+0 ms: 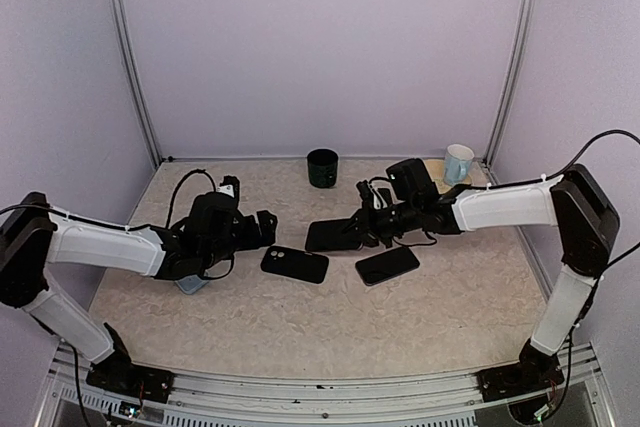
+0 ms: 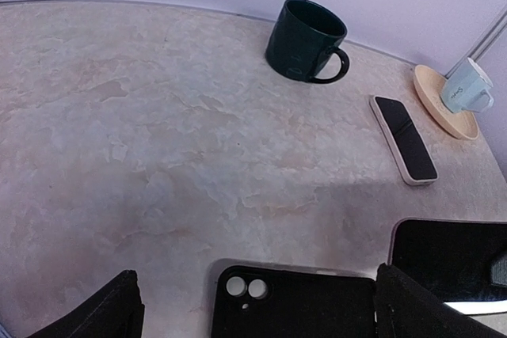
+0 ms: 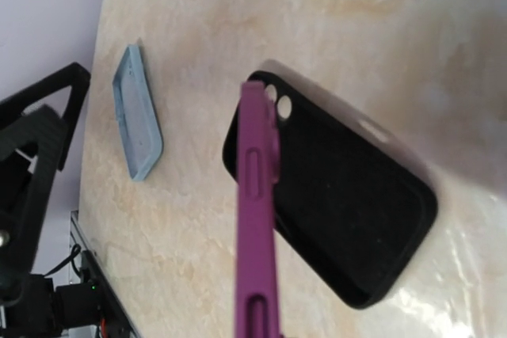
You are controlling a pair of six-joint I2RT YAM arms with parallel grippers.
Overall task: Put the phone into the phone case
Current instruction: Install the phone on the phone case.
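The right gripper point(image 1: 358, 232) is clamped on the phone point(image 1: 328, 235) and holds it off the table, probably so it can be lowered into the black case point(image 1: 295, 264), which lies open side up at about 7 o'clock from it. The left gripper point(image 1: 258, 230) hovers at the case's 10 o'clock with its jaws wide apart and nothing between them, probably placed to steady the case during the press.

The right wrist view alone shows the phone edge-on, its purple side and buttons crossing the case's camera end, and a blue case point(image 3: 139, 124) at 9 o'clock. The left wrist view alone shows another phone point(image 2: 404, 138) lying flat toward the white mug point(image 2: 467, 89), at 4 o'clock from the dark mug point(image 2: 305, 41).
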